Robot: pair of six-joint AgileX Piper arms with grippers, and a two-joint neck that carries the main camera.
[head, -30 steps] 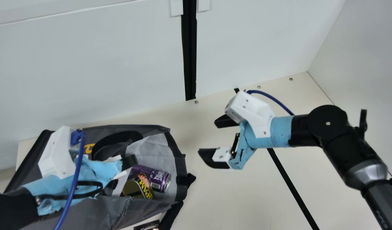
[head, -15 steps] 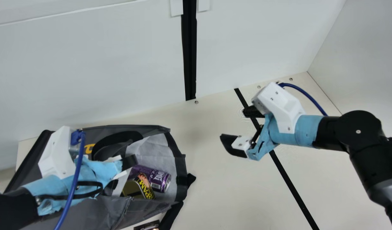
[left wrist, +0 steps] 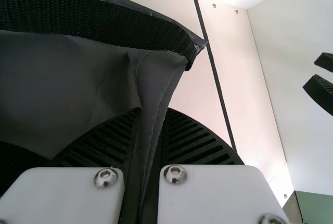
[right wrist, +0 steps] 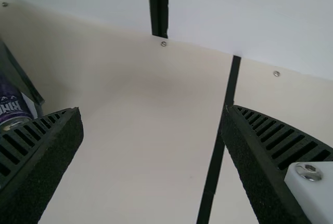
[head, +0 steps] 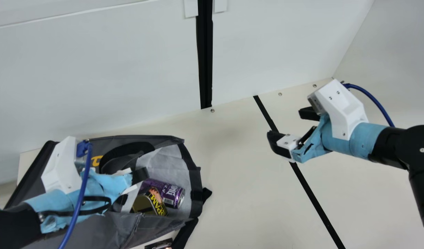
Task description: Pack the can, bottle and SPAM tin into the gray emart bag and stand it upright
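Found the SPAM tin (head: 142,204) and, just behind it, the can (head: 171,192) lying on its side, both inside the open gray bag (head: 154,226). Noted the left gripper (head: 130,188) pinching a fold of bag fabric; observed farther off, raised over the surface (head: 239,193), the right gripper (head: 288,124) with fingers spread.

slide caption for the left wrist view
Left gripper pinching a fold of the gray bag, with the right gripper's fingers off to one side
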